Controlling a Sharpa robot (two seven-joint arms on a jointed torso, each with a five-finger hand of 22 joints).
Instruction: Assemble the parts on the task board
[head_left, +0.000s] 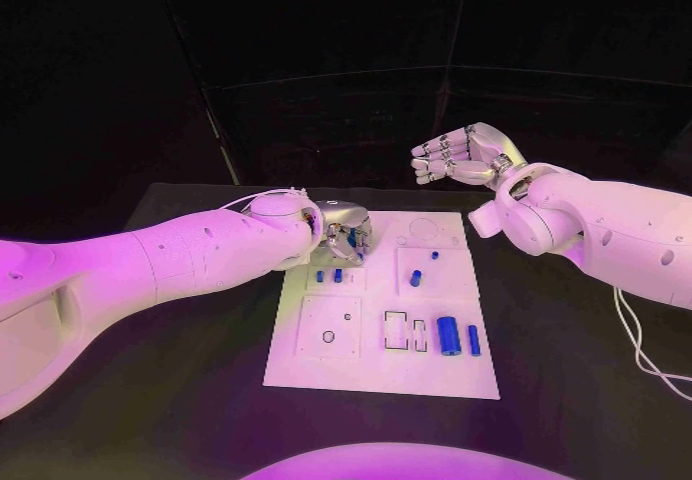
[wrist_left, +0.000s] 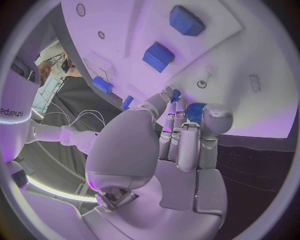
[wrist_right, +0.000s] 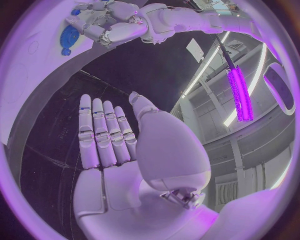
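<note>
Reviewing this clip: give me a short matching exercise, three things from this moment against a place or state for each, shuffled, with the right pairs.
Things:
1. left hand
2. right hand
3. long blue part

Places or states:
A. lying on the task board near its front right corner
B. raised above the table beyond the board, holding nothing
C. down over the board's far left area, pinching a small blue part

Pairs: 1-C, 2-B, 3-A

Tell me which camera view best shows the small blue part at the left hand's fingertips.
The left wrist view: the small blue part sits close up against the left hand fingertips. In the head view that hand covers it. The right wrist view shows the hand far off, the part indistinct.
</note>
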